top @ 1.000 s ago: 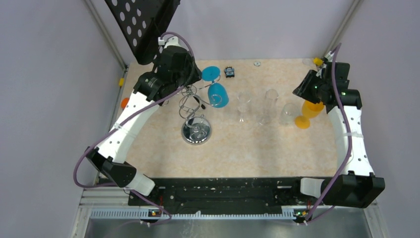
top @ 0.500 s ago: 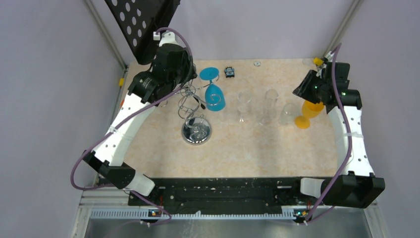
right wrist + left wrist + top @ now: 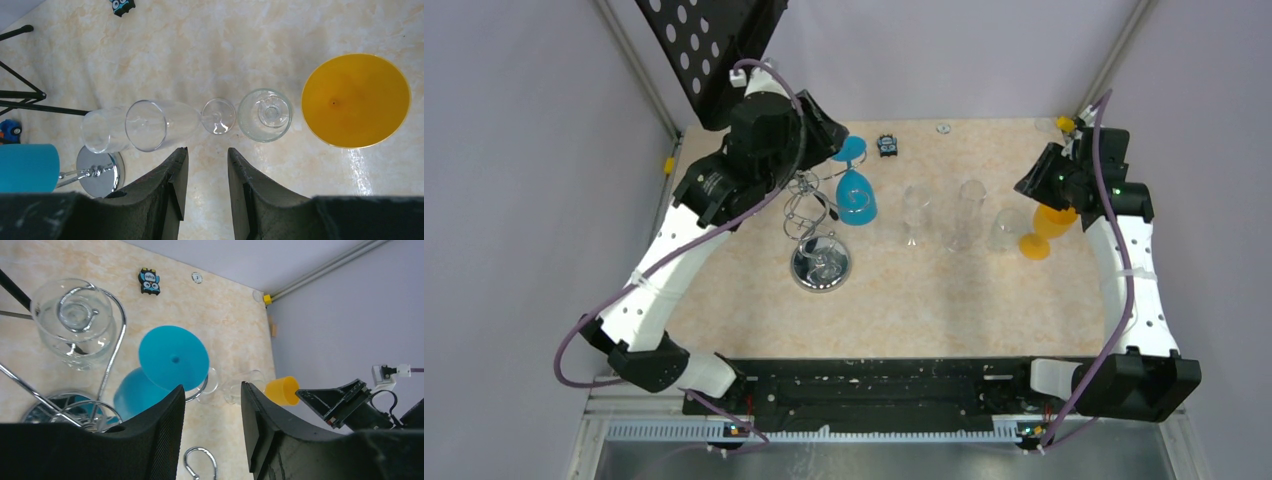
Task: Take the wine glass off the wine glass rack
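Step in hand: the reach-in, no grasp yet. Blue wine glass (image 3: pixel 856 197) hangs upside-down on the wine glass rack (image 3: pixel 821 265), foot up in a curled hook, bowl below, on the rack's right side. Left hand (image 3: pixel 212 390) is just beside the foot, fingers spread, nothing btwn them; wrist view shows the foot just past the tips. Right hand (image 3: pixel 205 152) is well apart, also spread & empty, over the worktop (image 3: pixel 944 300) by the clear glasses (image 3: pixel 150 125). Next, as I judge it: line up on stem/foot, pinch, then slide the glass out along the hook w/o tipping the rack.
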`<action>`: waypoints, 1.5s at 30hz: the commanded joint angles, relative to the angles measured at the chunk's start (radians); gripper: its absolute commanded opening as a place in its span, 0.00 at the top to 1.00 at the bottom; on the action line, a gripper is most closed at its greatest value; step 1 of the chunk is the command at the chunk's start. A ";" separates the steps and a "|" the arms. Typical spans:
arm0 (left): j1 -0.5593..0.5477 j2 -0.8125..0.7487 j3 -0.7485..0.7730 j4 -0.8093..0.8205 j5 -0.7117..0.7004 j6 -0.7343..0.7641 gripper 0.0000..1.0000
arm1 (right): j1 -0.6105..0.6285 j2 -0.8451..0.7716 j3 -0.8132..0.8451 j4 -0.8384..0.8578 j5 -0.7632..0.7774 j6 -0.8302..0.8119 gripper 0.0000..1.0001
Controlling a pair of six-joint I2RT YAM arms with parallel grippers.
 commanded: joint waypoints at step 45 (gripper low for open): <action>-0.179 0.122 -0.098 -0.008 -0.504 -0.260 0.43 | 0.017 -0.041 -0.016 0.033 0.002 0.004 0.64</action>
